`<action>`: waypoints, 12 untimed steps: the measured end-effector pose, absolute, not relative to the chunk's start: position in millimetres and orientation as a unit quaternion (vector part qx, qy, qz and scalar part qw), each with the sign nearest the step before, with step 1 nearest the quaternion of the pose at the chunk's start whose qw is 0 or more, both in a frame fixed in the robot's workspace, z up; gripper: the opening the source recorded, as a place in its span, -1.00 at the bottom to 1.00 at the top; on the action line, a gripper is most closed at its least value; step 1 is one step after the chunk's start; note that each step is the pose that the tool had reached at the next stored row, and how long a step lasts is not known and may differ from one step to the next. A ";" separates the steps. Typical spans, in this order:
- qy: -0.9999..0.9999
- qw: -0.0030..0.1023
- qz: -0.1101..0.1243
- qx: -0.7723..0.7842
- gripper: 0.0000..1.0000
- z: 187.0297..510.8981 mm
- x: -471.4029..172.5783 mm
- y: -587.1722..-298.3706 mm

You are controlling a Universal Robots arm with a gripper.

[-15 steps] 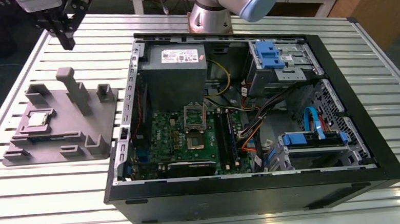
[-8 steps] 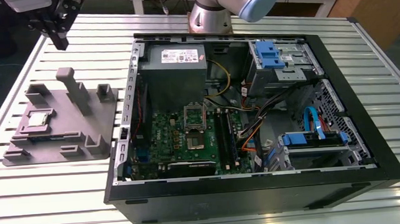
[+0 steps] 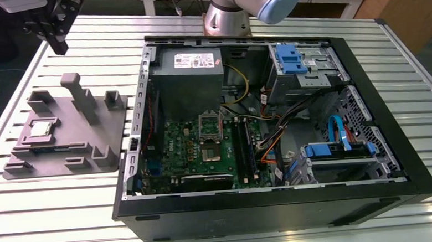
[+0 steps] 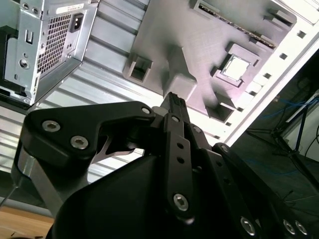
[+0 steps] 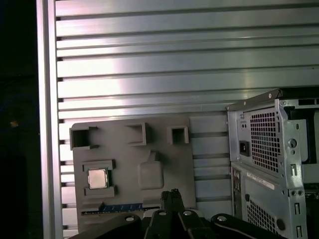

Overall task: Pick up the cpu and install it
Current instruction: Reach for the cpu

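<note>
The cpu (image 3: 40, 128) is a small silvery square chip lying flat in a recess of the grey holder tray (image 3: 91, 138) at the exterior view's left. It also shows in both wrist views (image 4: 236, 67) (image 5: 98, 178). My gripper (image 3: 58, 47) hangs high above the table beyond the tray's far edge, well clear of the cpu. Its black fingers (image 5: 171, 195) are pressed together with nothing between them, and their tip (image 4: 174, 99) points towards the tray. Inside the open computer case, the motherboard's socket (image 3: 211, 150) lies bare with its metal frame (image 3: 210, 124) raised.
The black computer case (image 3: 280, 206) lies open on the slatted metal table (image 3: 58, 218); its power supply (image 3: 189, 61), blue drive brackets (image 3: 287, 56) and cables crowd the inside. A memory stick (image 5: 119, 206) lies in the tray near the cpu. A tall post (image 3: 77, 92) rises from the tray.
</note>
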State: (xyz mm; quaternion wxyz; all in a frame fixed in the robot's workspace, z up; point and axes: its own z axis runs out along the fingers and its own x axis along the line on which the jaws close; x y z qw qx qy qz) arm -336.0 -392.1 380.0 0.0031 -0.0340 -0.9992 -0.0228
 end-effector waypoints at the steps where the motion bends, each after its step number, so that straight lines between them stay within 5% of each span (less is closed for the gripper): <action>1: -0.999 0.003 -0.023 -0.034 -0.79 380.0 -338.0 -392.1; 12: -0.999 0.003 -0.023 -0.034 -0.79 379.9 -360.5 -392.1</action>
